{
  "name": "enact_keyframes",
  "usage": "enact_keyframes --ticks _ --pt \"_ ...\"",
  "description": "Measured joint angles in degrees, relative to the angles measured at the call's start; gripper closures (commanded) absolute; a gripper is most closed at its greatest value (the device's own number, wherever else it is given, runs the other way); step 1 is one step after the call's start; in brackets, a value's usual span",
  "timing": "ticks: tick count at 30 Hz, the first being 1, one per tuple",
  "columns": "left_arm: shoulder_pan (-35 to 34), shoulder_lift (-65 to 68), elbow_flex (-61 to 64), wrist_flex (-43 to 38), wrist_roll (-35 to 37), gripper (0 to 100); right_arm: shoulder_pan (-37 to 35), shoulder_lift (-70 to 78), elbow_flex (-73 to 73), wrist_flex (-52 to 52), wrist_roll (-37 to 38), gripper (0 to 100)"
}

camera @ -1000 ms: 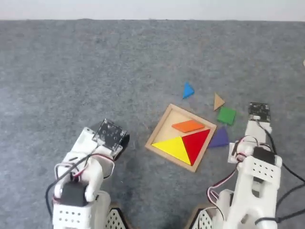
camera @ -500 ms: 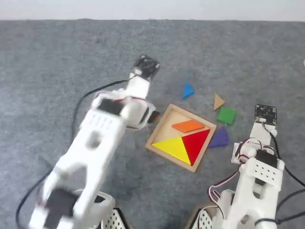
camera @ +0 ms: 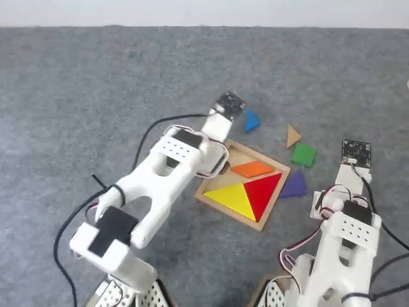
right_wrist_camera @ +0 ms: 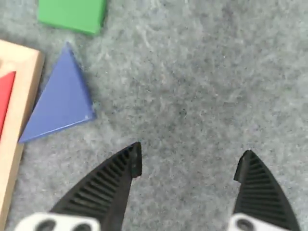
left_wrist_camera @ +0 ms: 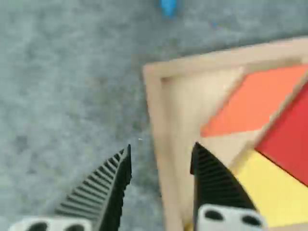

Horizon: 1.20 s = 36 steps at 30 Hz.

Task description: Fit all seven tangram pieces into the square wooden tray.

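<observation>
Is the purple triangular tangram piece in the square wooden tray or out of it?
Out. The purple triangular piece lies flat on the grey mat, just outside the square wooden tray's rim, not within its walls.

Tray (left_wrist_camera: pixel 156 125) was pale smooth wood; counter (camera: pixel 96 83) wore rough grey felt; ribbed jaws looked matt black plastic.

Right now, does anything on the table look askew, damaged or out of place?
Nothing looks damaged. The wooden tray sits turned diagonally in the high view, and four pieces lie outside it: blue triangle, tan triangle, green square, and purple triangle close beside its rim.
</observation>
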Motion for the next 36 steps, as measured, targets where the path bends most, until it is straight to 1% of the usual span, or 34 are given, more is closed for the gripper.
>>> enact_keyframes --ticks 6,14,24,26,29,32,34,36 --pt "0.4 5.5 -2.1 -1.8 0.0 80 0.0 0.0 0.0 0.0 0.0 68.6" --pt "0.6 5.7 -2.8 -1.8 0.1 80 0.0 0.0 0.0 0.0 0.0 68.6" --pt "5.2 5.7 -3.3 -1.8 -0.6 80 0.0 0.0 0.0 0.0 0.0 68.6" --pt "5.1 5.7 -3.5 -1.8 -0.5 80 0.0 0.0 0.0 0.0 0.0 68.6" --pt "3.2 4.9 -3.6 -1.8 -0.5 80 0.0 0.0 0.0 0.0 0.0 68.6" --pt "2.3 1.2 -3.6 -1.8 -0.4 80 0.0 0.0 0.7 -0.9 0.0 68.6" --pt "2.6 -1.1 -3.6 -1.8 -0.5 78 0.0 0.0 1.6 -1.8 0.0 68.6" --pt "3.5 -2.4 -3.6 -1.4 -0.4 72 0.0 0.0 1.6 -2.3 0.0 68.6"
